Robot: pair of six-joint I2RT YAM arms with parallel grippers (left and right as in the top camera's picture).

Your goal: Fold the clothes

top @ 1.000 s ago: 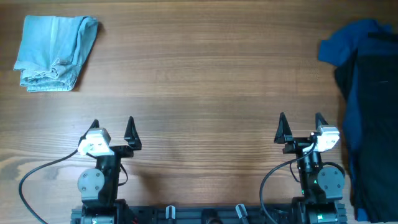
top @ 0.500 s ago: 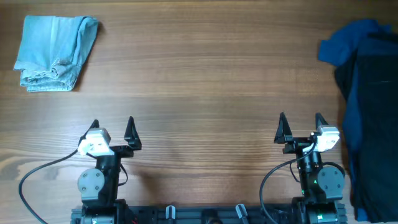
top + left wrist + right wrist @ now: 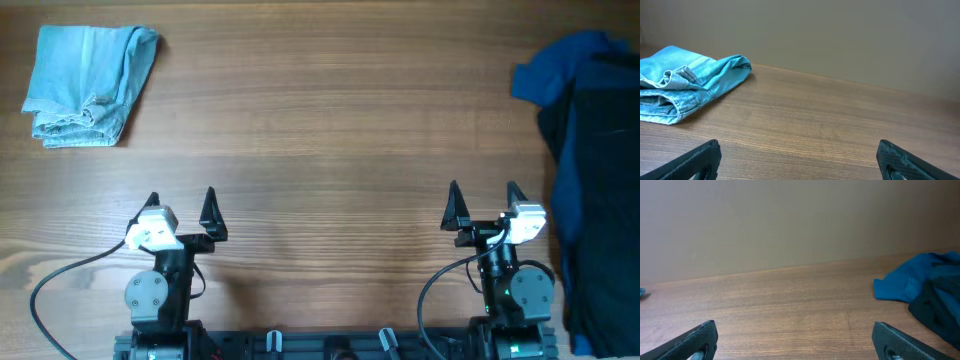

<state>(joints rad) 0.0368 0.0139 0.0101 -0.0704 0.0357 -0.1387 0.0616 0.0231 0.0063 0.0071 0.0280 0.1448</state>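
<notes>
Wooden tabletop (image 3: 330,110): you have folded light-blue denim (image 3: 88,85) far left, a royal-blue and black heap (image 3: 592,180) at the right edge; your left gripper (image 3: 181,195) and right gripper (image 3: 483,188) gape empty

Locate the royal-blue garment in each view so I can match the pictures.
Overhead: royal-blue garment at the right edge, upper part, heaped with a black garment.
Left wrist: not in it.
Right wrist: royal-blue garment at the right, lying on the table against dark fabric.
Shared landmark: the wooden table; the folded light-blue denim marks its opposite, left end overhead and in the left wrist view.
</notes>
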